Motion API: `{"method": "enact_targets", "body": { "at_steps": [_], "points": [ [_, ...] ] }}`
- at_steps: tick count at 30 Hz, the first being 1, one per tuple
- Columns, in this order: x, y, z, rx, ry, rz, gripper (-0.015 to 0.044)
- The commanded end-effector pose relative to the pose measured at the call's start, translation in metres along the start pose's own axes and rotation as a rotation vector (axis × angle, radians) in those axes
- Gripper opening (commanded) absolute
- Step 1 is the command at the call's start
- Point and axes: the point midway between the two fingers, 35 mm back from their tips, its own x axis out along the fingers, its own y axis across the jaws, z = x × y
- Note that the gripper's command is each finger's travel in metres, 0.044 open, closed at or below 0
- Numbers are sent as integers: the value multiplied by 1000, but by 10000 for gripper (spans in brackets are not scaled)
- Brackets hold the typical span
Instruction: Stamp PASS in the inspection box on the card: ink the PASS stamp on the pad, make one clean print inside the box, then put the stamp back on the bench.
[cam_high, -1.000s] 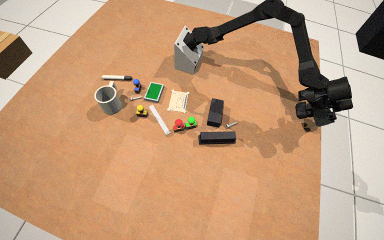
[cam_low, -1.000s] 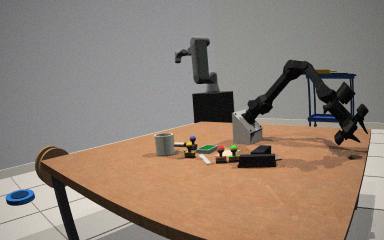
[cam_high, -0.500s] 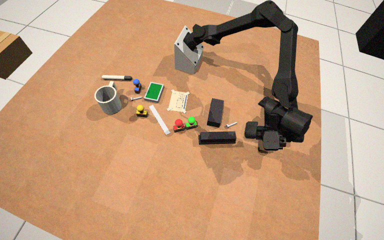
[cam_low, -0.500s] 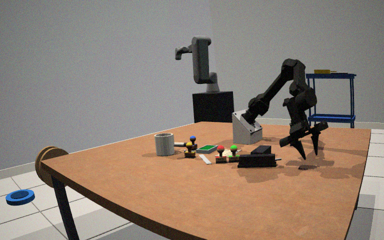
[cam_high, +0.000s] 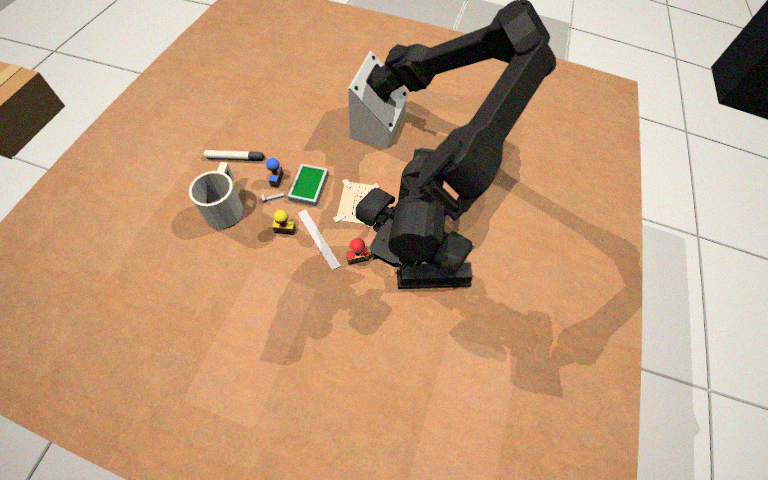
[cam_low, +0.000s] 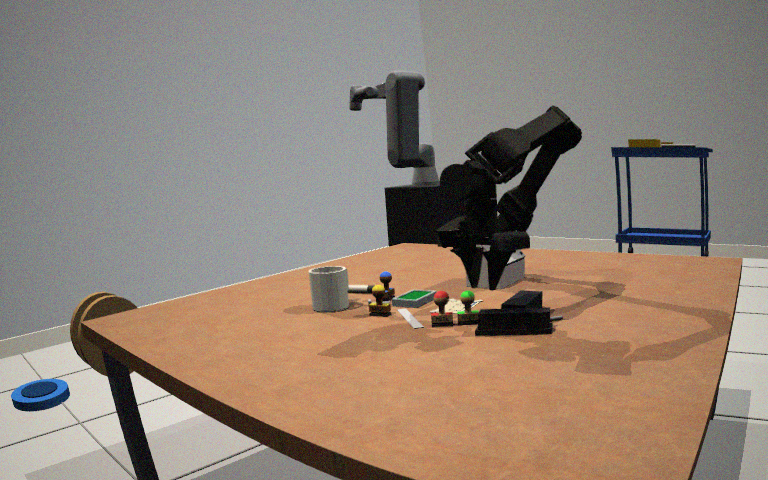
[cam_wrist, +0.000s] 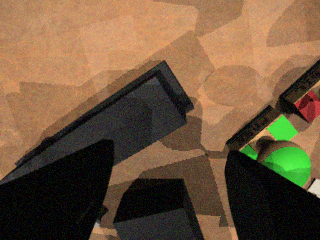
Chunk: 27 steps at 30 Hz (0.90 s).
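A brown table (cam_high: 226, 350) (cam_low: 453, 390) (cam_wrist: 40, 50) runs under everything, its right edge well apart from the gripper and its near edge farther off still. The black arm (cam_high: 521, 93) (cam_low: 526, 138) rises from a pale wedge mount (cam_high: 365, 121) (cam_low: 514, 270) on the far side, reaches right to a high elbow, then folds back left and near. Its gripper (cam_high: 416, 229) (cam_low: 483, 285) (cam_wrist: 170, 156) points down above the table, fingers parted with nothing between them, so it is open and holding nothing.

A grey mug (cam_high: 220, 203) (cam_low: 328, 289) stands upright at the left, well apart from the gripper. A long black block (cam_high: 434, 277) (cam_low: 513, 321) (cam_wrist: 125, 110) lies close on the near side, and a second black block (cam_low: 522, 300) (cam_wrist: 155, 220) lies beyond it, so room there is tight. The taped card (cam_high: 347, 204) (cam_low: 461, 306) is partly hidden by the gripper; the green ink pad (cam_high: 308, 183) (cam_low: 415, 298) lies left of it. A white strip (cam_high: 318, 239) (cam_low: 410, 318) slants between the yellow stamp (cam_high: 282, 222) (cam_low: 378, 301) and red stamp (cam_high: 357, 250) (cam_low: 441, 308) (cam_wrist: 310, 106).

The green stamp (cam_low: 467, 300) (cam_wrist: 287, 165) stands upright just right of the red one; the blue stamp (cam_high: 274, 169) (cam_low: 385, 281) is left of the pad. Which stamp reads PASS I cannot tell.
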Motion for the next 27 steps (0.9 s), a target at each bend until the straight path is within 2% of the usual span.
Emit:
{"method": "enact_targets", "body": {
  "at_steps": [1,9,27],
  "points": [
    [-14,-49,-5,87,48,-43,218],
    [-17,-58,-9,105,58,-48,218],
    [12,-59,-9,104,57,-49,218]
  ]
}}
